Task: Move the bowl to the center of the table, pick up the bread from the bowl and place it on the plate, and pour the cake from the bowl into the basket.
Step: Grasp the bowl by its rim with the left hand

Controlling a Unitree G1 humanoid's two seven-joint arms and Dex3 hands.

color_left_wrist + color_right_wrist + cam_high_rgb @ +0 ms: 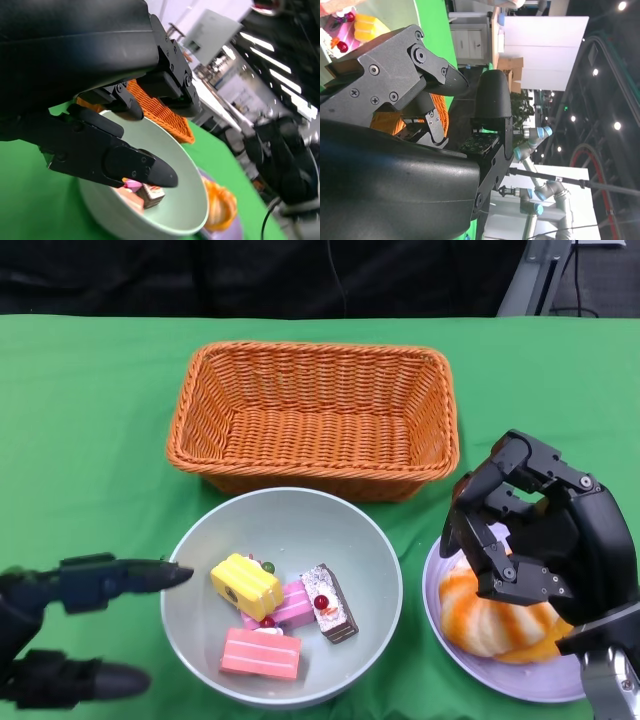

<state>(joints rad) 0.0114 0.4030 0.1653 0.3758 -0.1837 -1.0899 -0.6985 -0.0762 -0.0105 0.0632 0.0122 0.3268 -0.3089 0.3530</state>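
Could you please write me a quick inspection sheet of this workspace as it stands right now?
Surface: green table, flat.
Job's things: grey bowl holds several cake pieces; bread lies on the purple plate; wicker basket empty behind the bowl.
Clutter: nothing seen.
Robot hands: left robot hand open beside the bowl's rim; right robot hand above the bread, fingers curled, grip unclear.
Cables: dark cable in the left wrist view.
Surroundings: other robot arms, ceiling lights.
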